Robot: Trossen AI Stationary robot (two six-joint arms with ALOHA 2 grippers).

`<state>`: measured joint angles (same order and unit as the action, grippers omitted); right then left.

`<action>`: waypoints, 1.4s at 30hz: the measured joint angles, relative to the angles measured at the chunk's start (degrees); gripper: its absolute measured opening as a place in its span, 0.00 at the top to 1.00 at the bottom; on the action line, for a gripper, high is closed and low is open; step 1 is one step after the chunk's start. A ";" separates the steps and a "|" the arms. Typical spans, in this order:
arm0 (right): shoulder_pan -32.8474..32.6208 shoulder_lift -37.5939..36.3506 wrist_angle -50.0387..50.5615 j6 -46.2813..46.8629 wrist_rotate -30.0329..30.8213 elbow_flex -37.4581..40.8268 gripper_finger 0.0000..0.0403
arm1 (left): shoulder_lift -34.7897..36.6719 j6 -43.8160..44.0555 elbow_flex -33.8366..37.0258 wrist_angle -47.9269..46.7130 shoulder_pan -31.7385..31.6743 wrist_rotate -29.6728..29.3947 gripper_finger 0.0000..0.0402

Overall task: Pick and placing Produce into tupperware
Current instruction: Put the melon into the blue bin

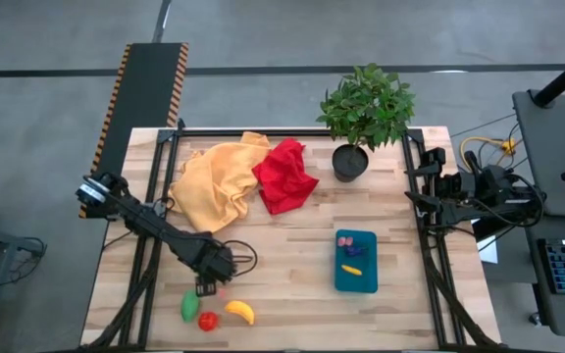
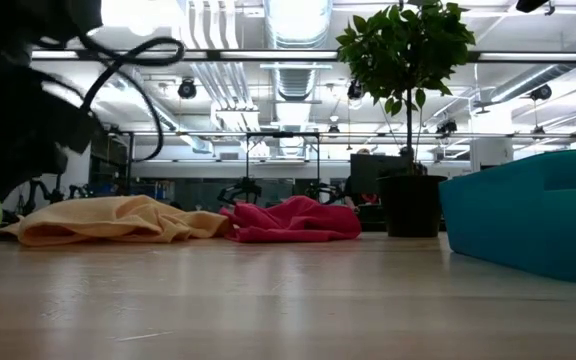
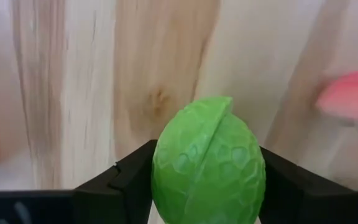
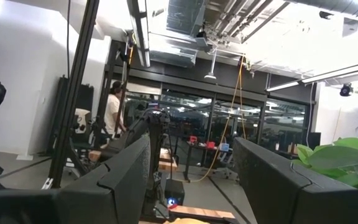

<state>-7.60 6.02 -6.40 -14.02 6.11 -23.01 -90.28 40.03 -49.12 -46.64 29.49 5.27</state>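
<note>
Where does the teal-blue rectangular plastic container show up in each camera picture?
High view: teal-blue rectangular plastic container, right of centre, below the leafy potted plant.
Low view: right edge, plant just left of it.
Left wrist view: not in it.
Right wrist view: not in it.
Shared landmark: the potted plant.

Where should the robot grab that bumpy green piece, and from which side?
Probably across its rounded middle, coming straight down from above. The green piece is held just off the table, and the left gripper already has one dark finger on each flank. Its widest part sits between them, so the squeeze there should hold.
</note>
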 joint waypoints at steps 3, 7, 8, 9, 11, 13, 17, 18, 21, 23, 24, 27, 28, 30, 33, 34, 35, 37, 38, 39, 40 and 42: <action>0.00 0.00 -0.08 -0.04 -0.02 -0.02 0.44 | 0.00 -1.91 -1.72 -0.31 -0.85 -1.69 0.51; 0.00 0.00 -0.22 -0.21 0.00 -0.02 0.44 | 0.02 -6.42 -4.77 -0.84 -3.21 -5.02 0.51; 0.00 0.00 -0.31 -0.39 -0.01 -0.02 0.44 | 0.02 -7.76 -5.63 -0.79 -4.01 -6.09 0.51; 0.00 0.00 -0.47 -0.72 0.00 -0.02 0.44 | 0.02 -9.14 -6.58 -0.64 -4.89 -7.41 0.51; 0.00 0.00 -0.63 -1.37 0.00 -0.02 0.44 | 0.07 -11.74 -8.23 0.57 -6.66 -10.19 0.51; 0.00 0.00 -0.71 -1.63 0.00 -0.02 0.44 | 0.09 -14.18 -9.74 2.72 -8.28 -13.27 0.51; 0.00 0.00 -1.31 -1.65 0.00 -0.02 0.44 | -0.49 -21.92 -11.69 10.84 -11.22 -16.46 0.51; -0.01 0.00 -1.31 -1.65 0.00 -0.02 0.44 | -0.50 -24.02 -11.70 13.56 -11.91 -16.82 0.51; -0.01 0.01 -1.35 -1.66 0.00 -0.02 0.44 | -0.50 -29.84 -11.61 24.03 -13.96 -17.68 0.51; 0.00 0.00 -1.48 -1.66 0.00 -0.02 0.44 | -0.50 -33.53 -11.59 29.12 -15.17 -17.80 0.51; 0.00 0.00 -1.46 -1.66 0.00 -0.02 0.44 | -0.50 -35.57 -11.63 31.73 -15.72 -17.84 0.51; 0.00 0.00 -1.55 -1.65 0.00 -0.02 0.44 | -0.97 -40.87 -11.69 40.16 -17.45 -18.06 0.51; 0.00 0.00 -1.55 -1.66 0.00 -0.02 0.44 | -1.37 -42.27 -11.74 43.09 -18.07 -18.07 0.51; 0.00 0.00 -1.57 -1.66 0.00 -0.02 0.44 | -2.34 -44.12 -11.68 47.02 -19.19 -18.00 0.51; 0.00 0.00 -1.61 -1.64 0.00 -0.04 0.44 | -5.14 -46.71 -12.47 52.74 -20.57 -17.72 0.51; 0.00 0.00 -1.70 -1.64 0.02 -0.04 0.44 | -6.40 -47.52 -13.14 53.12 -20.94 -17.68 0.51; 0.00 0.00 -1.68 -1.65 0.02 -0.04 0.44 | -8.03 -48.11 -14.25 53.63 -21.27 -17.39 0.51; 0.00 0.00 -1.64 -1.64 0.02 -0.04 0.44 | -11.35 -49.18 -17.13 53.94 -21.73 -15.92 0.51; 0.00 0.00 -1.67 -1.64 0.02 -0.04 0.44 | -13.13 -49.73 -18.85 53.55 -21.80 -15.38 0.51; 0.00 0.00 -1.66 -1.65 0.02 -0.04 0.44 | -15.02 -50.27 -20.90 53.76 -21.93 -14.69 0.51; 0.00 0.00 -1.62 -1.64 0.02 -0.04 0.44 | -16.81 -51.08 -22.96 53.93 -21.92 -14.35 0.51; 0.00 0.00 -1.66 -1.64 0.03 -0.04 0.44 | -20.15 -52.79 -27.12 53.23 -21.94 -13.76 0.50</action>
<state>-7.60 6.02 -8.05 -15.66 6.14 -23.05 -110.43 -12.76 -76.24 6.60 7.55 -8.49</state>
